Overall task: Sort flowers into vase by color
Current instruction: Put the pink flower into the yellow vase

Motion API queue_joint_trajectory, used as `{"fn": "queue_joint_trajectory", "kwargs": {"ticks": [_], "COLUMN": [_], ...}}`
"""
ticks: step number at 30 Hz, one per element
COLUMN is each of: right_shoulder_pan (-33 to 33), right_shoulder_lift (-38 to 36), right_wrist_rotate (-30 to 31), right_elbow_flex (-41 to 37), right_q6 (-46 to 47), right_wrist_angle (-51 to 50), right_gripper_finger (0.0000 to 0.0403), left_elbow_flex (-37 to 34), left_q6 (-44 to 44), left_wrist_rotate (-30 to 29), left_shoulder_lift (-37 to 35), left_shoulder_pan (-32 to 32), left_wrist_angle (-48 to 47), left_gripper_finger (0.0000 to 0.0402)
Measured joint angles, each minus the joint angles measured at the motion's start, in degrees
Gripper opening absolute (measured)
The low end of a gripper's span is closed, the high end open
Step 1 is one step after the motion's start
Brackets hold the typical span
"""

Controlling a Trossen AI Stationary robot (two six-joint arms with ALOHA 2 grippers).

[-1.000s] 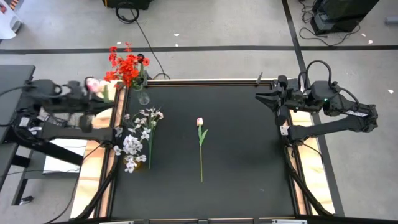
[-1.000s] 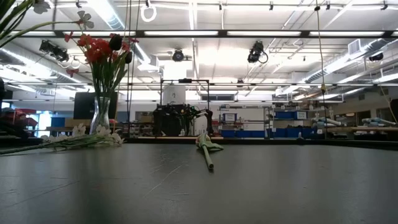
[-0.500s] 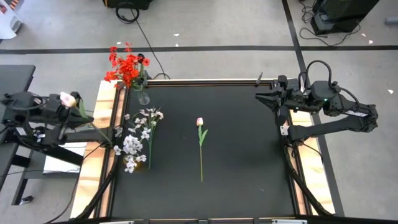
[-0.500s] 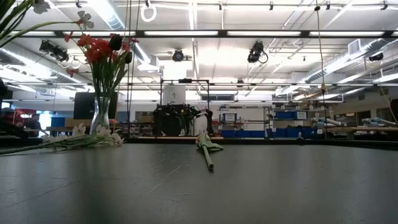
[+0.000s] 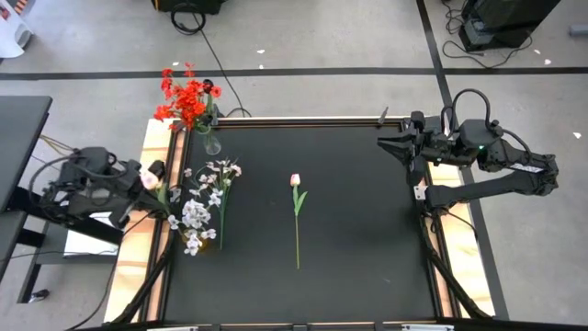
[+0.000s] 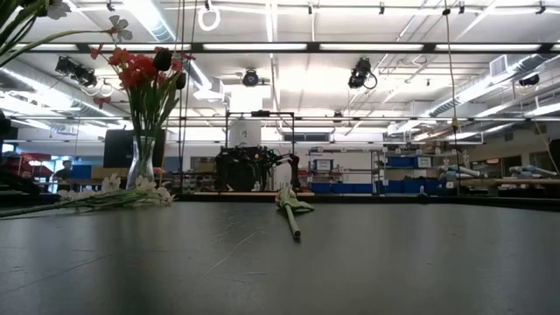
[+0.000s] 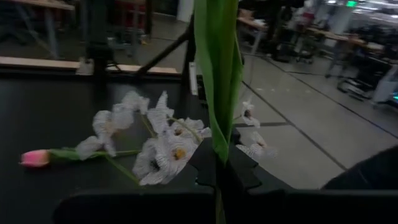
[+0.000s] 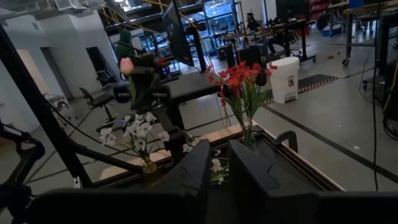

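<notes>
Red sprays [image 5: 188, 99] stand in vase [image 5: 212, 142]; left gripper [image 5: 150, 176], off table's [image 5: 367, 230] left edge, pinches a pink tulip [image 8: 127, 65]; white flowers stand in amber vase; one white spray and second tulip [image 5: 296, 198] lie unsorted; right gripper [image 5: 386, 143] waits, slightly spread.

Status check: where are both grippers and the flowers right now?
Left gripper shut on pink tulip, off the table's left edge. Right gripper waiting at far right edge. Red flowers in vase; white flowers in amber vase; one white spray and second tulip lying on the table. Nothing blocking.

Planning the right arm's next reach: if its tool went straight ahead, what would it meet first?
Probably the vase of red flowers, roughly ahead of the right tool across bare table; depth is unclear.
</notes>
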Motion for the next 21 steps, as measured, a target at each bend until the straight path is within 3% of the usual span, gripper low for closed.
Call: {"fn": "queue_joint_trajectory", "kwargs": {"ticks": [21], "right_shoulder_pan": [0.0], "right_shoulder_lift": [0.0], "right_wrist_rotate": [0.0], "right_elbow_flex": [0.0], "right_q6": [0.0], "right_wrist_angle": [0.0], "right_gripper_finger": [0.0066], "left_elbow_flex": [-8.6], "left_q6": [6.9], "left_wrist_rotate": [3.4], "left_shoulder_lift": [0.0], "left_shoulder_pan": [0.0], "left_wrist_angle": [2.4], "left_gripper_finger": [0.0006]}}
